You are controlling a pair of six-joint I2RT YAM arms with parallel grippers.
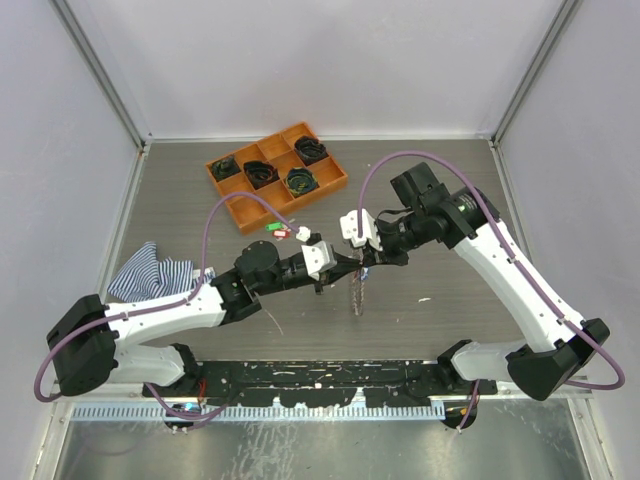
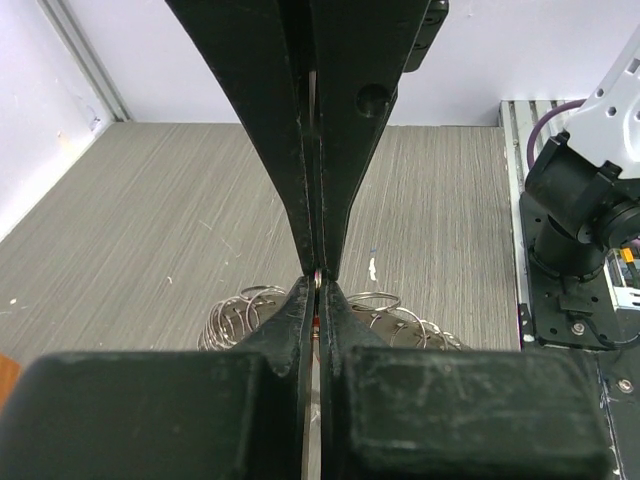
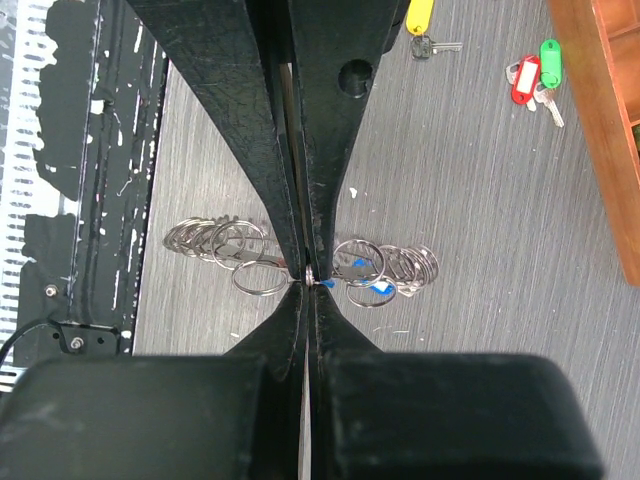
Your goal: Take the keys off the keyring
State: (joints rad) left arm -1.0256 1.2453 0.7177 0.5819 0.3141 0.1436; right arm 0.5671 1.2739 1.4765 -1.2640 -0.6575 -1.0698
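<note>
1. While both grippers meet at the keyring [image 3: 392, 266], the step in hand looks like passing it from the right one to the left. The ring hangs from them over the middle of the table [image 1: 450, 320], between the arms.
2. Right gripper [image 3: 306, 276]: fingers closed on the ring's wire, with silver loops fanned out to either side.
3. Left gripper [image 2: 318, 287]: fingers closed too, pinching a thin sliver at the tips. I cannot tell whether that is wire or a key.
4. Loose keys lie near the tray [image 3: 600, 120]: yellow tag [image 3: 420, 15], red tag [image 3: 523, 80], green tag [image 3: 549, 55]. A blue tag [image 3: 365, 270] shows on the ring, so that key is not yet off.
5. The next move, I judge, needs the right gripper to let go of the ring while the left holds it steady. A sideways tug would likely only twist the ring.
</note>
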